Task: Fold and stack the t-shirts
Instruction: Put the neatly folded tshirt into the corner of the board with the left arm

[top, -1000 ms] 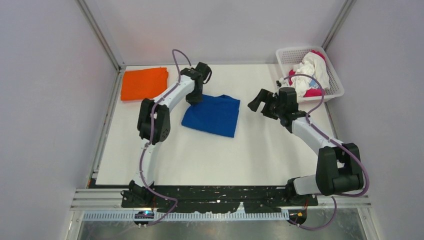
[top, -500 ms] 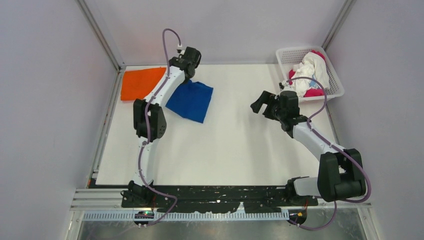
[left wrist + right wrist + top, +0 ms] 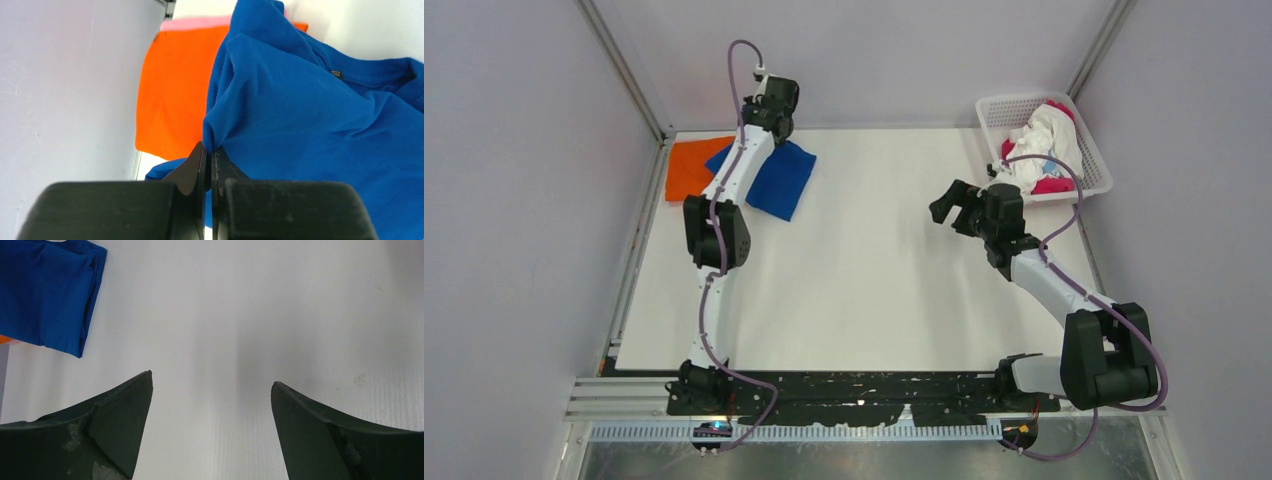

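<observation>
blue tee [image 3: 784,182] pinched, l gripper [image 3: 209,149] | overlaps orange tee [image 3: 686,170]

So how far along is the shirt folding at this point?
Done: the orange t-shirt lies folded at the far left. In hand: the left gripper is shut on the folded blue t-shirt, held partly over the orange one. Left: the white shirt and magenta shirt sit heaped in the basket; the right gripper hangs open and empty.
</observation>
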{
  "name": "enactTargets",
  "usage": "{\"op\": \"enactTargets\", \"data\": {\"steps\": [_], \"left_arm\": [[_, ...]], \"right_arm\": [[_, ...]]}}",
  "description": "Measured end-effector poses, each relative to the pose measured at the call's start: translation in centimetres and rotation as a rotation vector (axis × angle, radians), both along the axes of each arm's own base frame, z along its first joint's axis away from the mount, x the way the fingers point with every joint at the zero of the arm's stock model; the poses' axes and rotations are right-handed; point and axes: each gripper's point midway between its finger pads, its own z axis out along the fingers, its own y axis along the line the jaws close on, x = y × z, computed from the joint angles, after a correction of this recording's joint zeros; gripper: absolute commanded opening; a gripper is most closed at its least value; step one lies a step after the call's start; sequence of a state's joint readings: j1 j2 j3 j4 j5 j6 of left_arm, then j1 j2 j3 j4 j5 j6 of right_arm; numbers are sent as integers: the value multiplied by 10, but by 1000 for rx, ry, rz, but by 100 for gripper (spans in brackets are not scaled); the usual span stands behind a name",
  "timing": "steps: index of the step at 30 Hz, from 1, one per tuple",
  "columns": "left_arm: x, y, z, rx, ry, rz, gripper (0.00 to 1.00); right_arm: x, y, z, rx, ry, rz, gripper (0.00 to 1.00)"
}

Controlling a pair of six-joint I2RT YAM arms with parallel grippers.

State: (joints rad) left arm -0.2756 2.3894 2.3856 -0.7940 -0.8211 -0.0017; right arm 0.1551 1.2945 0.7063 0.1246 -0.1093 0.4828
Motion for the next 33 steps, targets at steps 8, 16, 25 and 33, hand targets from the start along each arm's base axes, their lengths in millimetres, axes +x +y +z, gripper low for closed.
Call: {"op": "enactTargets", "data": {"steps": [8, 16, 25, 33], "left_arm": [[23, 19, 34, 81, -132, 33, 0], [35, 39, 61, 164, -205, 66, 0], [36, 54, 75, 213, -228, 96, 0], [35, 63, 76, 209, -226, 107, 0]], "right_arm": [[5, -4, 4, -17, -29, -20, 95], [8, -6, -2, -24, -19, -30, 95], [9, -6, -8, -26, -3, -30, 95], [9, -6, -8, -26, -3, -30, 95]]}}
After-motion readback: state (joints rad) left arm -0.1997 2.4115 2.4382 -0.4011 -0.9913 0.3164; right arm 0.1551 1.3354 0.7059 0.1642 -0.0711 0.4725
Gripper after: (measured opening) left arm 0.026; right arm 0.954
